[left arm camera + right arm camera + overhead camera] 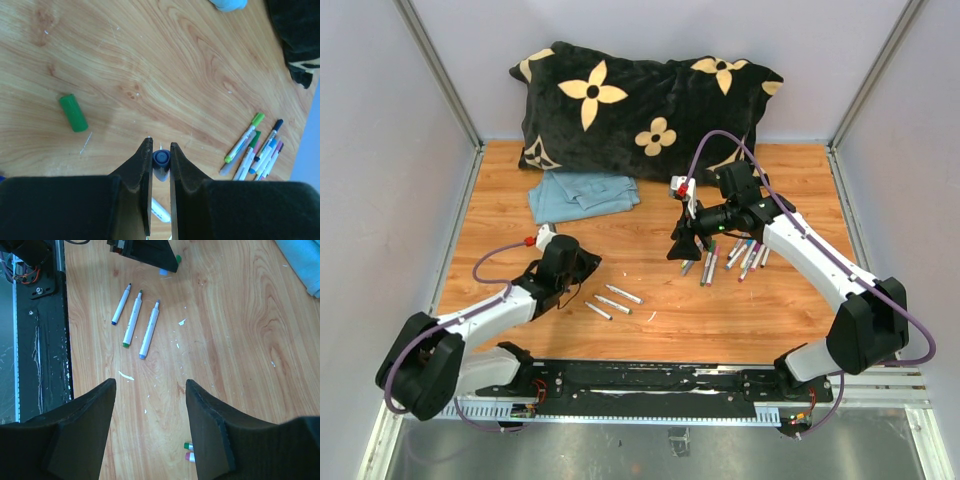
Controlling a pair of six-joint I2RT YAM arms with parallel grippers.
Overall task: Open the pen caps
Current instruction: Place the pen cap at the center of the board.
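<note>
In the left wrist view my left gripper (160, 145) is shut on a small blue pen cap (161, 159), seen end-on just above the wood. A loose green cap (73, 113) lies on the table to its left. From above, the left gripper (582, 267) sits left of three uncapped white pens (615, 300). My right gripper (685, 247) hangs open over the table's middle, beside a cluster of capped pens (740, 256). In the right wrist view its jaws (150, 384) hold nothing, and two pen ends (188, 450) show by the right finger.
A black pillow with cream flowers (645, 105) lies along the back edge, a folded blue cloth (582, 193) in front of it. A black rail (640, 380) runs along the near edge. Grey walls enclose the table on three sides.
</note>
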